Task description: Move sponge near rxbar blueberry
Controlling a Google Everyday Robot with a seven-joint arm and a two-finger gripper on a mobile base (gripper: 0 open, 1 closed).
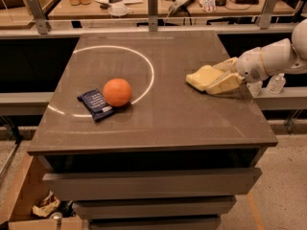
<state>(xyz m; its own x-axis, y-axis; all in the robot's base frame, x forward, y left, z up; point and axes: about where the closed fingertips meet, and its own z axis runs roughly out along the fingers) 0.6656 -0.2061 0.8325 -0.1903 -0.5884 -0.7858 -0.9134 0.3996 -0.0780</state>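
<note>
1. Only one camera view here. The gripper [214,77] comes in from the right edge of the surface [168,121], and its cream fingers are closed on the right end of the sponge [198,75].
2. The sponge is pale yellow, soft-looking and wavy-edged. It sits low over the right-hand side of the surface, but I can't tell if it's actually touching.
3. The rxbar blueberry [95,104] lies flat on the left side, well apart from the sponge. It's a dark navy wrapper with white print.
4. An orange ball [117,92], round and matte, touches the bar's right end, so it sits between the bar and the sponge.
5. A thin pale ring [148,66] curves across the smooth brown surface and passes close by the ball.
6. There are drawers [153,182] underneath, a cardboard box [21,195] on the floor at lower left, a small clear bottle [276,83] behind the arm, and a cluttered workbench [144,4] at the back.
</note>
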